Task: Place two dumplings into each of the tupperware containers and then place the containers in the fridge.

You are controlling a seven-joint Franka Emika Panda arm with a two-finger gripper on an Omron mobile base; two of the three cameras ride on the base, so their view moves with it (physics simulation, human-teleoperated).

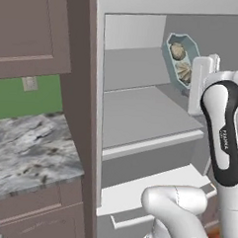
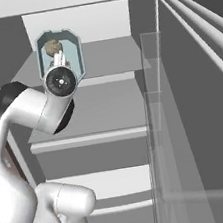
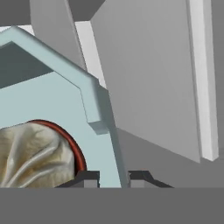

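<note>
One pale teal tupperware container is held up with its open top facing up inside the open fridge, above the middle shelf. Two tan dumplings lie against its floor, and one dumpling fills the lower left of the hand view. My gripper is shut on the container's rim, which runs between the two fingertips. In the right base view the container stands behind my hand, with a dumpling showing above the gripper. The gripper is at the container's right edge.
A brown wooden cabinet and a marble counter lie left of the fridge's side wall. The open fridge door with clear racks stands to the right. A lower shelf sits beneath the arm.
</note>
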